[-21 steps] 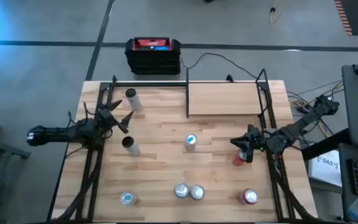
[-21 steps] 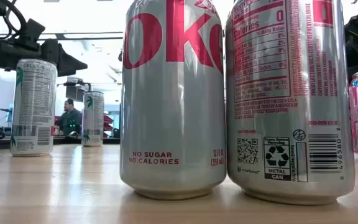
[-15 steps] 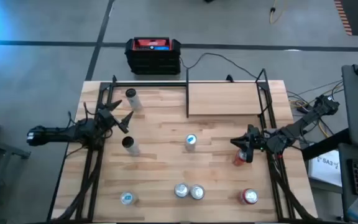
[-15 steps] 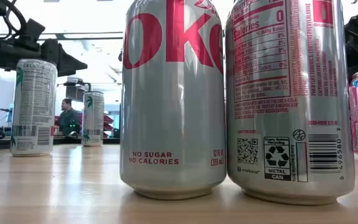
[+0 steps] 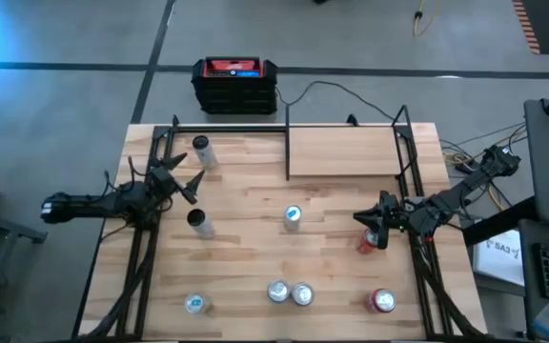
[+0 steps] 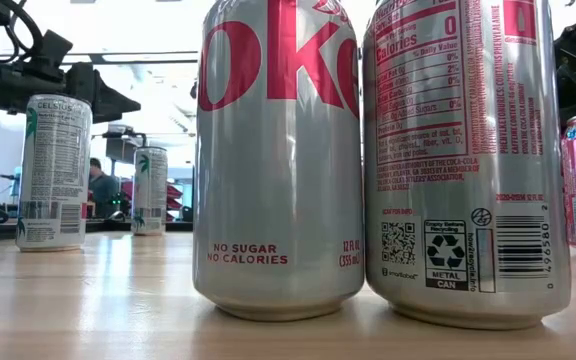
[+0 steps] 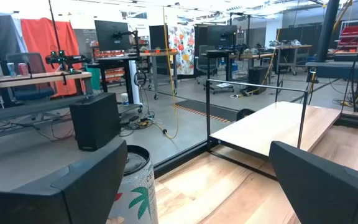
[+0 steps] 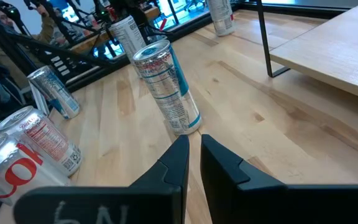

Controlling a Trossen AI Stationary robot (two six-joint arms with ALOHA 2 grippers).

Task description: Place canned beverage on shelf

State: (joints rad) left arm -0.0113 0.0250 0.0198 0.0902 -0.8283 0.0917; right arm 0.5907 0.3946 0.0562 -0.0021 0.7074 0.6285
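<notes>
- Since the bench (image 5: 255,252) carries everything, start there: butcher-block top, dark frame rails down both sides, cans scattered across the near and middle parts.
- Shelf (image 5: 346,152) sits raised at the far right of the bench, a light board edged with thin black rods. Nothing stands on it, so the task looks not yet done. Its open near side faces the cans, which should suit a straight approach.
- Left arm reaches in from the left edge; left gripper (image 5: 184,181) hovers between two tall pale cans, its fingers spread wide and holding nothing. In the left wrist view the palm-printed can (image 7: 135,186) stands just beyond the fingers (image 7: 73,186), with the shelf farther off. Judgement: not lined up for a grasp on that far-left can (image 5: 200,150).
- Right arm comes in from the right edge; right gripper (image 5: 377,232) rests low near the right rail with its fingers pressed together on nothing (the right wrist view shows them meeting). Probably parked out of the way.
- Red can (image 5: 366,243) stands just beside the right gripper, ungripped.
- Second tall can (image 5: 198,222) stands nearer than the left gripper; blue-topped can (image 5: 293,217) is mid-bench, upright.
- Near row: one can at the left (image 5: 194,303), a touching silver pair (image 5: 290,292), a red-topped can (image 5: 382,301) at the right. All stand well apart from the shelf.
</notes>
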